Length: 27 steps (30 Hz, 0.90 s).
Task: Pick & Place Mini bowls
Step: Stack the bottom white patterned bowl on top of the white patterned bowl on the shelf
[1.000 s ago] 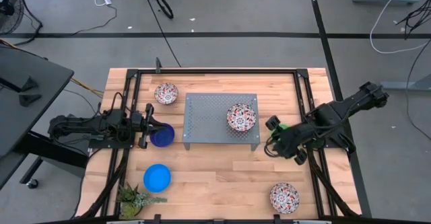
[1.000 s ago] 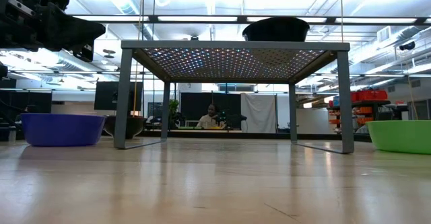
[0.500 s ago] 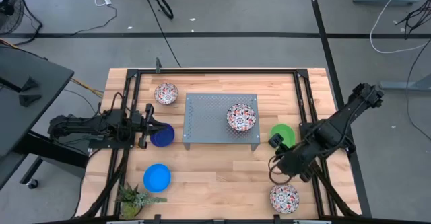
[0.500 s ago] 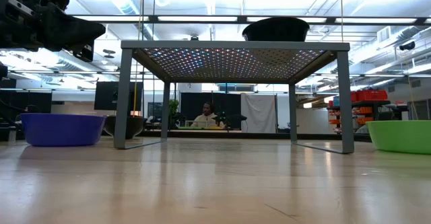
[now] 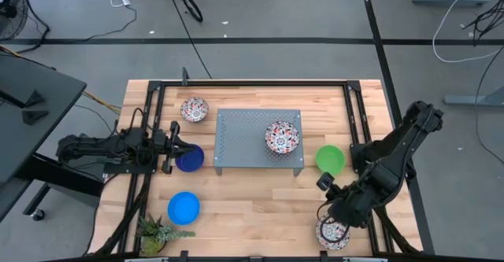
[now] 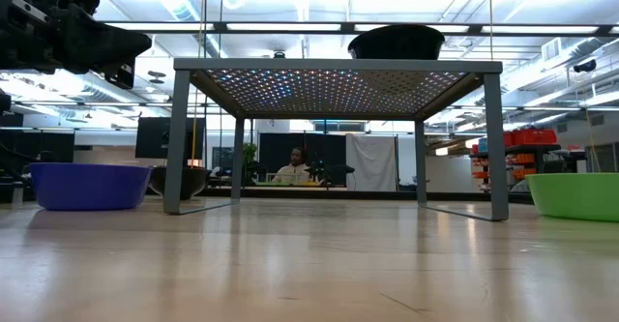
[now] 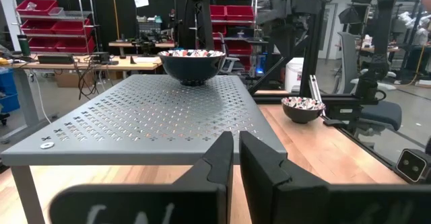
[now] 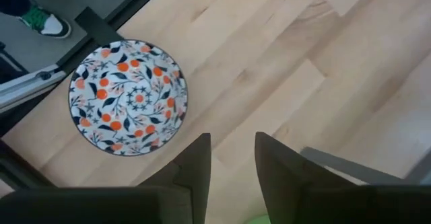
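Now hovering over a floral bowl at the desk's near right corner: right jaws, slightly parted, empty. Left jaws, nearly closed, empty, by the dark blue bowl near the left edge.

Bright, even overhead light; sharp.

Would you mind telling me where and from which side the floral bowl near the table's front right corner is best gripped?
Probably by its rim, from straight above: the floral bowl sits upright and open on the table, alone, and the right gripper is just beside it, fingers slightly apart.
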Available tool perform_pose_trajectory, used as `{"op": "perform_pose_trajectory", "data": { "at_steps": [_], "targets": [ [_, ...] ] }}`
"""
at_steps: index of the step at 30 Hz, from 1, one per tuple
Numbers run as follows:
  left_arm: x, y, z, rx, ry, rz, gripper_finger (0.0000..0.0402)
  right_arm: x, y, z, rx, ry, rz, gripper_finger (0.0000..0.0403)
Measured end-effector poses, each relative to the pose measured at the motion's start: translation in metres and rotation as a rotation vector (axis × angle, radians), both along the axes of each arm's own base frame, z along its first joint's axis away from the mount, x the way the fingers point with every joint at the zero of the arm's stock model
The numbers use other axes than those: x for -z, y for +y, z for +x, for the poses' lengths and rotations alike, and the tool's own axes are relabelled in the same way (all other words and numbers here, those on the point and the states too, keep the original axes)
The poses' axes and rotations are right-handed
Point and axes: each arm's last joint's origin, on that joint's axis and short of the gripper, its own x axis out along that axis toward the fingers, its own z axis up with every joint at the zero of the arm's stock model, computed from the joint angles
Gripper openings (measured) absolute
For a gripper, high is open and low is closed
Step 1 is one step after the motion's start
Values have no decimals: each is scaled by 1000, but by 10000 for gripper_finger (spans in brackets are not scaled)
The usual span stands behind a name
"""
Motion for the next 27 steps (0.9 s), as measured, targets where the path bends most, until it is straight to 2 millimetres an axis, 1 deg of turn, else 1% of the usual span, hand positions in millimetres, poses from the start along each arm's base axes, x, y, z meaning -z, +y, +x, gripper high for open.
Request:
{"op": "perform_pose_trajectory", "data": {
  "at_steps": [16, 21, 27],
  "targets": [
    [0, 0, 0, 0, 0, 0, 32, 17, 29, 4, -68, -14, 12, 119],
    [0, 0, 0, 0, 0, 0, 32, 31, 34, 3, -61, -18, 28, 119],
    [0, 0, 0, 0, 0, 0, 32, 51, 31, 0, -65, 12, 2, 119]
  ]
}}
